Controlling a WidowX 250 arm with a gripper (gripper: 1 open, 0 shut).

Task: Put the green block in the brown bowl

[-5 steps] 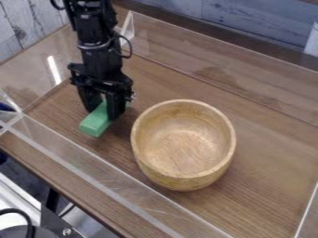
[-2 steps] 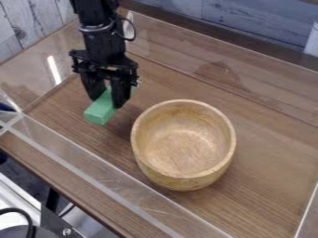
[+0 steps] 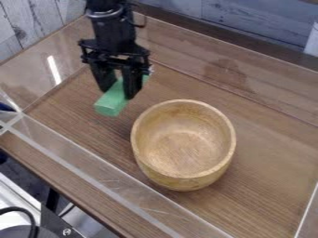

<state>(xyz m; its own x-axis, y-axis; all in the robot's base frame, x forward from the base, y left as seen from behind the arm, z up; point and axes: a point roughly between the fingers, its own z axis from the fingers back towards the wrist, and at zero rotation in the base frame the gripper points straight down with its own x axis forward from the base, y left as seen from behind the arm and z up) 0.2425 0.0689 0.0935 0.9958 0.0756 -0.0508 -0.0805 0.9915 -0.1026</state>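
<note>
The green block (image 3: 111, 101) hangs tilted above the wooden table, its upper end clamped between the black fingers of my gripper (image 3: 121, 85), which points straight down and is shut on it. The block's lower end juts out below and to the left of the fingers. The brown bowl (image 3: 184, 143), round, light wood with thick walls, stands empty to the lower right of the gripper, its near rim close to the block.
A clear acrylic wall (image 3: 74, 172) runs along the front and left of the wooden table (image 3: 261, 84). A whitewashed plank wall stands at the back left.
My gripper has risen with the green block and moved right, toward the bowl. The block has left the table. The bowl has stayed put.
</note>
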